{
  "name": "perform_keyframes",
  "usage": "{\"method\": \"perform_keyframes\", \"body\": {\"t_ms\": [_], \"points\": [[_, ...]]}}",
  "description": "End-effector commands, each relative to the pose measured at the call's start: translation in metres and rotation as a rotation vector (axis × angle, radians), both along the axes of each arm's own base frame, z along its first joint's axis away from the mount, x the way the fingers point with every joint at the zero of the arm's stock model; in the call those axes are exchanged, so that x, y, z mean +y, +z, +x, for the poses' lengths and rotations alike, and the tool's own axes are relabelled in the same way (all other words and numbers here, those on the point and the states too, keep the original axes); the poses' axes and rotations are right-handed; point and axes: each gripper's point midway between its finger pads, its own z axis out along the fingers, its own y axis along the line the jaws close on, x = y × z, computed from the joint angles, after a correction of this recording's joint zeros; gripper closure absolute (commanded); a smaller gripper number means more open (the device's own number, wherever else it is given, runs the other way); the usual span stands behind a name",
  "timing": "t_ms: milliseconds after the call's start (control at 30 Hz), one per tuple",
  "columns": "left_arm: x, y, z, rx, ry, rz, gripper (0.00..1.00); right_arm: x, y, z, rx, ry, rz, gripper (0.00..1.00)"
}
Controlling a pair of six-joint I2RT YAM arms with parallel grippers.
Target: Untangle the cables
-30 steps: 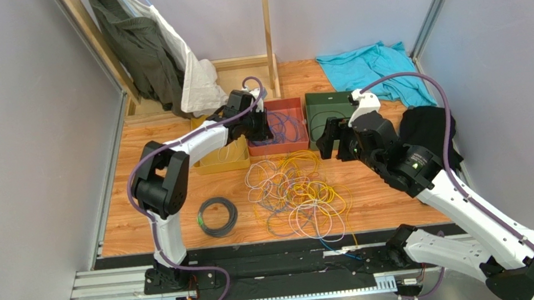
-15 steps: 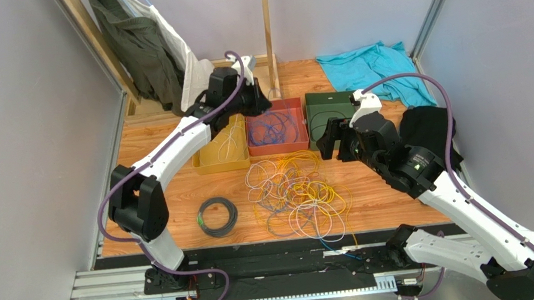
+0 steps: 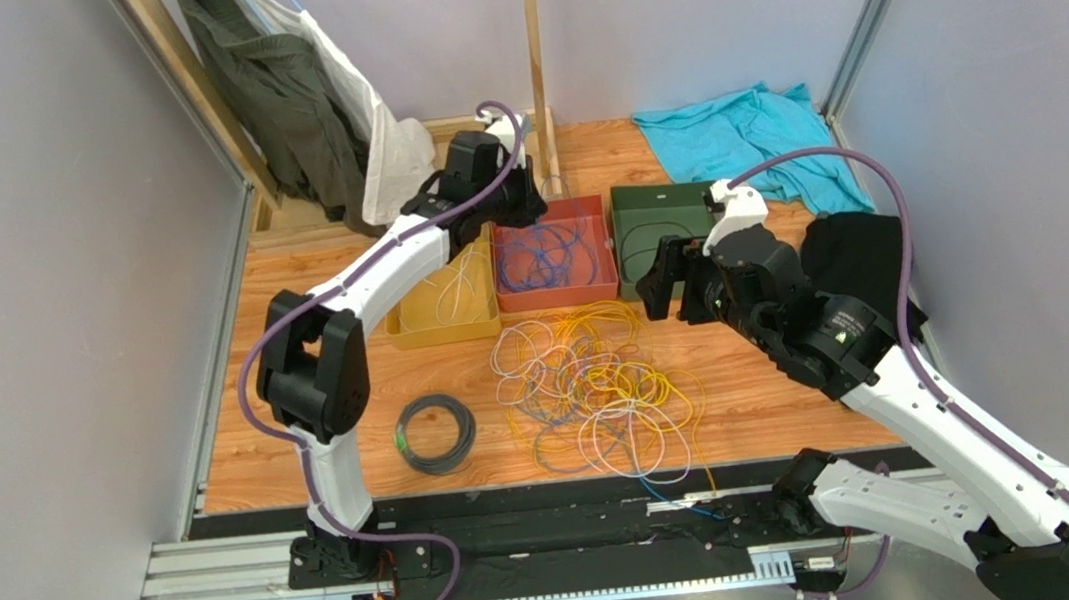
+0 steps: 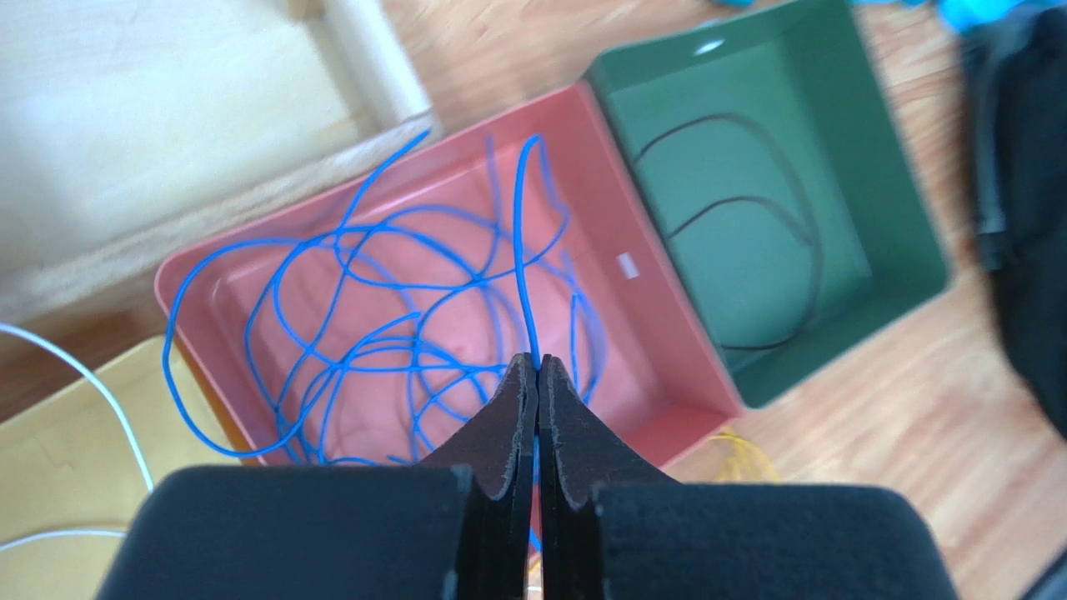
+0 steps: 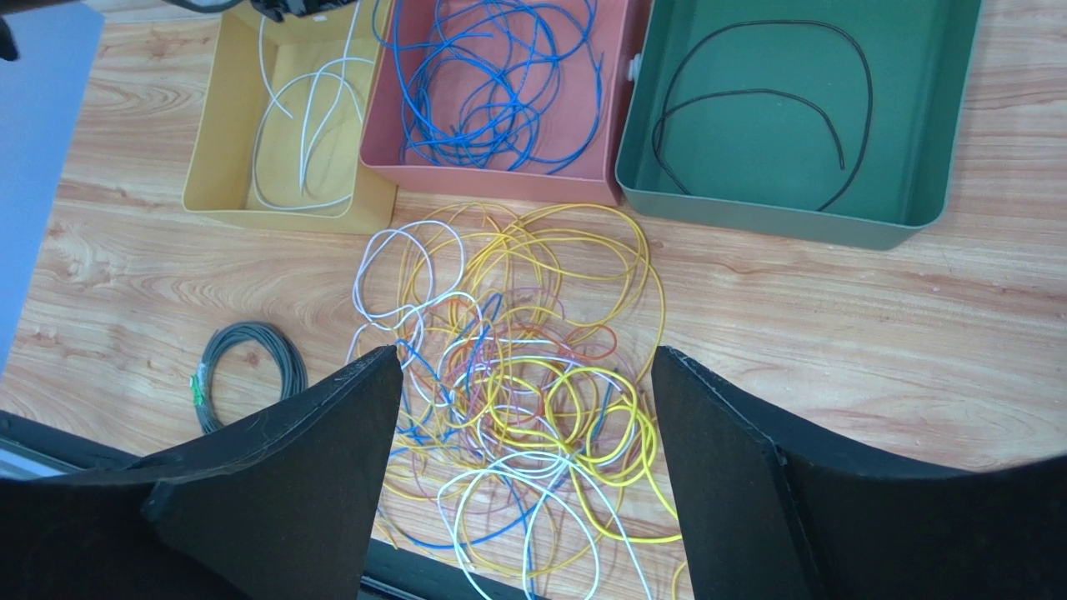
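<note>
You had the left arm reached far forward over the red tray [image 4: 633,344], wrist tipped down, the left gripper [image 4: 537,365] pinched together on a blue cable [image 4: 522,238] that ran out from its tips. Your right arm was bent at the elbow, the right gripper [image 3: 660,286] spread wide, empty, aimed down at the cables [image 3: 596,384] heaped loose on the table [image 3: 810,405], near the trays.

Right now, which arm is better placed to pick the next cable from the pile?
Right. The right gripper is open and aimed at the pile, which sits between its fingers in its wrist view. The left gripper is shut on a blue cable over the red bin.
</note>
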Motion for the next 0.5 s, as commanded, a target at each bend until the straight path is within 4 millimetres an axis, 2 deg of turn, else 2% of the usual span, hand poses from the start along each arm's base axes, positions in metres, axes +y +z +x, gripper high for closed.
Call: {"method": "perform_keyframes", "body": {"t_ms": [0,100,133,167,200,233,267,300,333,367,400,433,467], "points": [[0.007,-0.017,0.019,-0.064,0.026,0.071,1.00,-0.002,0.005,0.005,-0.024,-0.005,-0.018,0.22],[0.006,-0.023,0.024,-0.050,0.031,0.088,0.99,-0.002,0.004,0.007,-0.018,-0.005,-0.031,0.22],[0.006,-0.023,0.022,-0.038,0.030,0.093,0.94,-0.002,0.004,0.006,-0.017,-0.004,-0.029,0.22],[0.007,-0.023,0.021,-0.033,0.029,0.093,0.76,-0.002,0.003,0.006,-0.016,-0.005,-0.029,0.22],[0.008,-0.015,0.017,-0.040,0.022,0.087,0.65,-0.001,0.003,0.007,-0.014,-0.008,-0.028,0.22],[0.010,-0.016,0.012,-0.035,0.015,0.092,0.55,-0.002,0.003,0.008,-0.012,-0.012,-0.027,0.22],[0.012,-0.014,0.009,-0.038,0.016,0.091,0.41,0.000,0.002,0.007,-0.009,-0.007,-0.024,0.22],[0.016,0.003,0.006,-0.072,0.027,0.082,0.36,0.001,0.001,0.008,-0.008,-0.004,-0.022,0.22],[0.022,-0.003,-0.002,-0.061,0.030,0.091,0.29,0.002,0.001,0.007,-0.006,-0.003,-0.018,0.22],[0.025,0.002,-0.006,-0.071,0.035,0.087,0.04,0.002,0.000,0.008,-0.006,-0.004,-0.014,0.23],[0.030,0.022,-0.011,-0.105,0.052,0.064,0.03,0.002,-0.003,0.007,-0.001,-0.002,-0.014,0.23],[0.036,0.017,-0.020,-0.092,0.060,0.070,0.02,0.003,-0.004,0.007,0.000,-0.002,-0.010,0.23],[0.040,0.023,-0.025,-0.095,0.069,0.061,0.01,0.004,-0.005,0.007,0.000,-0.003,-0.005,0.23]]}}
